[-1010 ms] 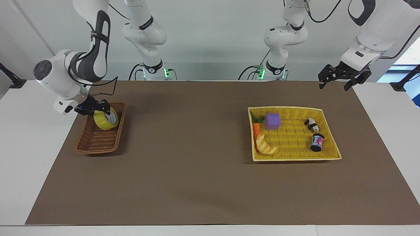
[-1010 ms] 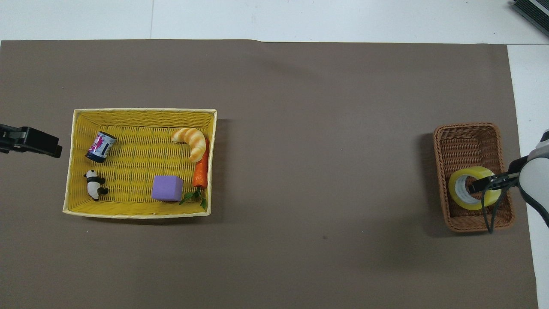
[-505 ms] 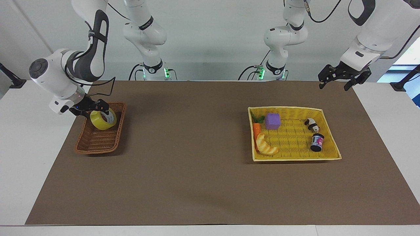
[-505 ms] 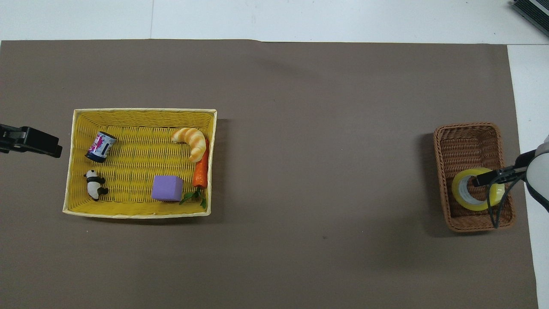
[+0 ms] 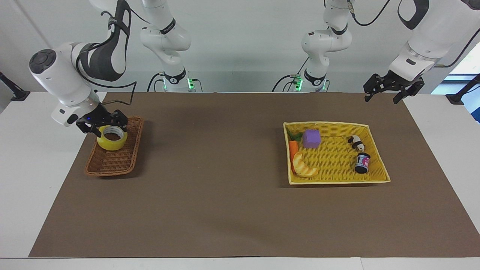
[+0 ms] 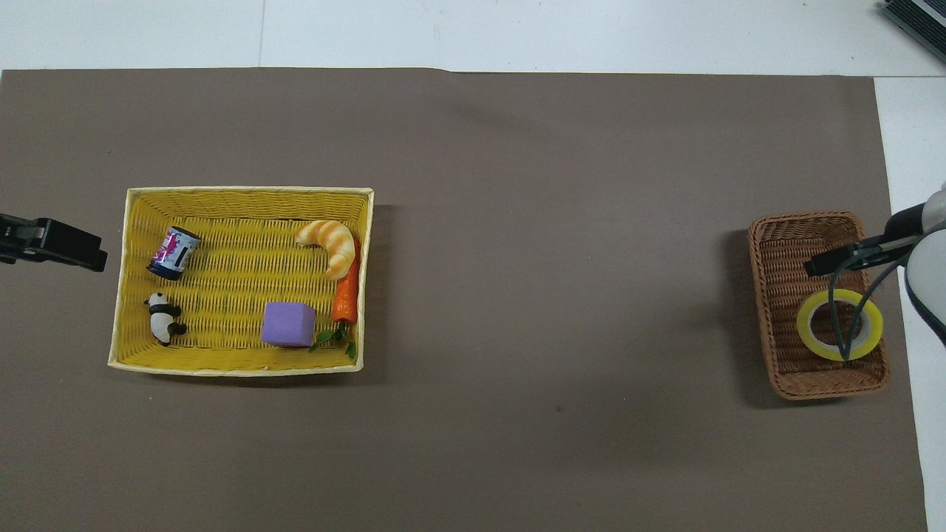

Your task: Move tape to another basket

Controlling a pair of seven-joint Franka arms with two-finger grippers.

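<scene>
The tape (image 5: 110, 144) (image 6: 802, 325), a yellow roll with a pale core, lies flat on its side in the small brown wicker basket (image 5: 108, 173) (image 6: 802, 219), at the end nearer the robots. My right gripper (image 5: 105, 125) (image 6: 820, 264) hangs open just above the roll, over the basket, with nothing between its fingers. Its cable crosses the roll in the overhead view. My left gripper (image 5: 381, 99) (image 6: 92, 255) waits open and empty in the air, over the mat's edge at the left arm's end of the table.
A larger yellow woven basket (image 5: 375, 131) (image 6: 244, 193) sits toward the left arm's end. It holds a purple cube (image 5: 311, 138), a carrot (image 5: 293, 148), a croissant toy (image 5: 303, 167), a small panda (image 5: 356, 142) and a small can (image 5: 362, 162). A brown mat (image 5: 225, 168) covers the table.
My right gripper has opened and let go of the tape. The roll has dropped from tilted in the grip to flat in the brown basket, and the gripper has risen. The left arm is still.
</scene>
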